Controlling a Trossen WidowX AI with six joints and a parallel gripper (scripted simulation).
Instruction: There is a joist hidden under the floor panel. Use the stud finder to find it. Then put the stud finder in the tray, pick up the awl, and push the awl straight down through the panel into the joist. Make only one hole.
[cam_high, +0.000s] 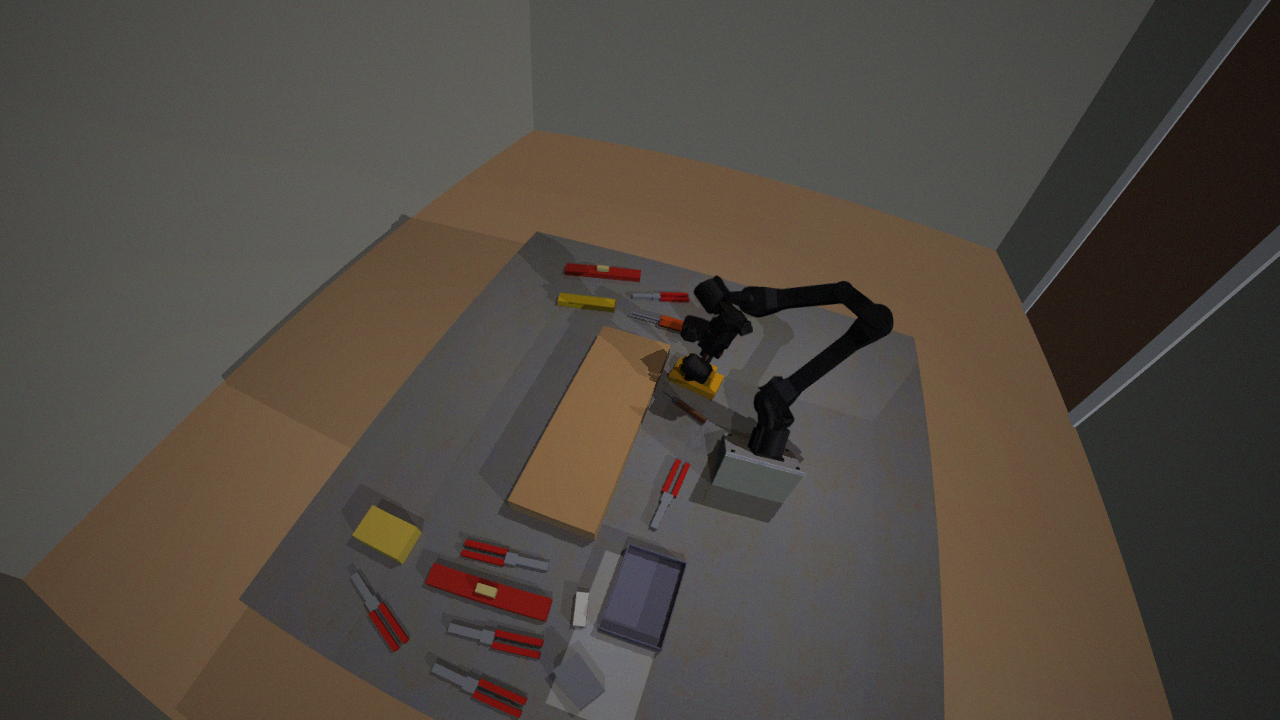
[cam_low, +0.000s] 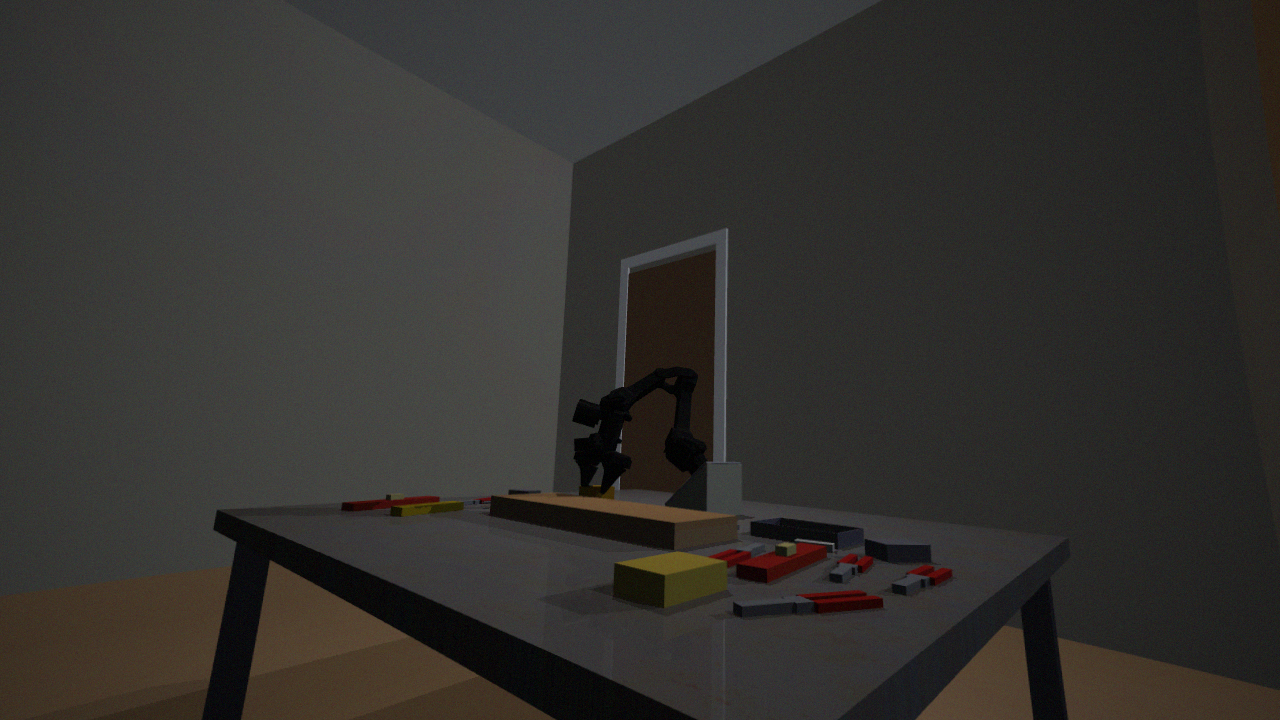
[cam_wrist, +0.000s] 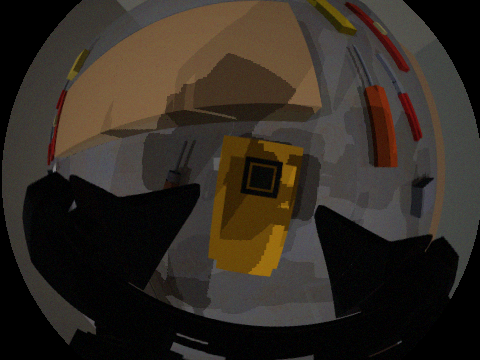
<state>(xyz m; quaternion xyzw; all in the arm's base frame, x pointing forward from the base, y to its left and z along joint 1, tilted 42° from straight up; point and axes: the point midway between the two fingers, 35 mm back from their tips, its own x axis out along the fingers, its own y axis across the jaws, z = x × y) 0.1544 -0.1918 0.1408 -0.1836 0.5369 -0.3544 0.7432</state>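
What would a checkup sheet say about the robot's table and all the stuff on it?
Surface: grey table, tools spread over it.
Job's things: yellow stud finder lies beside the wooden floor panel; awl lies near it; tray holds nothing.
Clutter: red-handled pliers, red level, yellow block, screwdrivers.
Gripper: gripper open, straddling the stud finder, holding nothing.
Cables: nothing seen.
Surroundings: bare walls, brown door.
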